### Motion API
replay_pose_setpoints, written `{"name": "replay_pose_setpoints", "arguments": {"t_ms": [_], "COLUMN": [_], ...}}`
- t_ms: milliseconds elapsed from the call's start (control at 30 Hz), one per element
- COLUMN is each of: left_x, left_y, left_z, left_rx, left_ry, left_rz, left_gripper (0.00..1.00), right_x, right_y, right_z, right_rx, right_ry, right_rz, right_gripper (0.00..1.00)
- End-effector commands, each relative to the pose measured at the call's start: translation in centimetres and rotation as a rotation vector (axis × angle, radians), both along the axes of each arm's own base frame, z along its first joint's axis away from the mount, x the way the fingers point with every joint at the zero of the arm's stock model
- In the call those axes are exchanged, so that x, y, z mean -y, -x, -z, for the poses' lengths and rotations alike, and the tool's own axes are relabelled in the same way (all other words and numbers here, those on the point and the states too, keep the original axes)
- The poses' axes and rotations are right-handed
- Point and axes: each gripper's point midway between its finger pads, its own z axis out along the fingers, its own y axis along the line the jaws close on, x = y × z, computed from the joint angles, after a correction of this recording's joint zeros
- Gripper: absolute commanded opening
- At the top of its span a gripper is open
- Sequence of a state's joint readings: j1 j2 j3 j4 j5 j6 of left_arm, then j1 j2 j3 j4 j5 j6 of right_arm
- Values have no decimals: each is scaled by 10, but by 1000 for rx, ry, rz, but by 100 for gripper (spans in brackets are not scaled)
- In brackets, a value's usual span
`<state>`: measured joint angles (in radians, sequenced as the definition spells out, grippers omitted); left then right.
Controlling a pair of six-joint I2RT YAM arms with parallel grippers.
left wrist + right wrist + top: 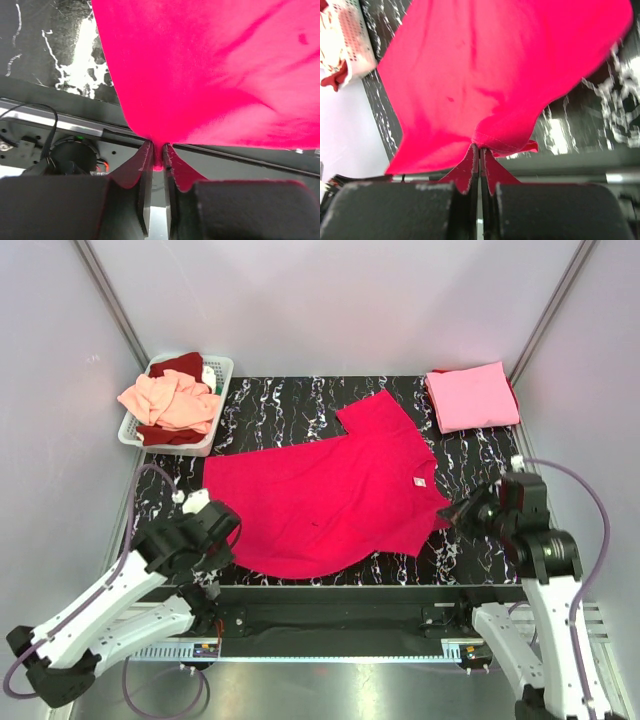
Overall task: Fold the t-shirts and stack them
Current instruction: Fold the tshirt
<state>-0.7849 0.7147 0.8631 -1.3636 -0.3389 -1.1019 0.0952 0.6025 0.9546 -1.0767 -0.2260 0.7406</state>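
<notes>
Top external view shows the crimson-red t-shirt (330,502) spread across the middle of the black marbled desk (480,455), its hem toward the left arm and its collar toward the right, one sleeve reaching up toward the back. It lies mostly flat, with a few creases. The left pincer (158,159) sits at the shirt's near-left corner; the left wrist view shows a small pinch of red cloth between its jaws, which stand slightly apart, so whether it truly grips or is letting go I cannot tell. The right pincer (480,150) is closed tight on the stitched edge of the shirt at the right side, near the collar.

A folded light pink t-shirt (472,396) rests at the back right corner, with something dark under it. At the back left, the white basket (222,370) holds the peach t-shirt (172,400) and the dark maroon t-shirt (178,364), both crumpled.

My judgement: the step in hand is making the first fold in the red shirt. The next move would call for a sure hold on both near corners, then carrying that edge over the shirt evenly so the fold lands straight without dragging the cloth.
</notes>
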Motion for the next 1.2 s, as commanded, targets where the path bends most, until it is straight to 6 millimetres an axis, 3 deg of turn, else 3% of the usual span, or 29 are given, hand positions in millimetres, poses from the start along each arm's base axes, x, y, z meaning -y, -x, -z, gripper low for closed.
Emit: {"name": "replay_pose_setpoints", "arguments": {"t_ms": [0, 200, 367, 500, 733, 1167], "left_x": [1, -1, -6, -9, -26, -49], "left_y": [-17, -53, -72, -86, -100, -117], "left_z": [-4, 14, 14, 27, 39, 49], "left_rx": [26, -42, -64, -115, -155, -192], "left_ry": [-51, 14, -9, -16, -33, -56], "left_rz": [27, -12, -18, -21, -40, -63], "left_gripper": [18, 10, 11, 10, 10, 9], "right_x": [-1, -6, -8, -9, -8, -9], "right_y": [-49, -109, -140, -163, -192, -218], "right_z": [-43, -42, -33, -22, 1, 34], "right_rx": [180, 145, 124, 91, 43, -34], "right_ry": [43, 101, 123, 133, 165, 176], "right_rz": [-29, -89, -114, -118, -120, -126], "right_gripper": [0, 0, 0, 0, 0, 0]}}
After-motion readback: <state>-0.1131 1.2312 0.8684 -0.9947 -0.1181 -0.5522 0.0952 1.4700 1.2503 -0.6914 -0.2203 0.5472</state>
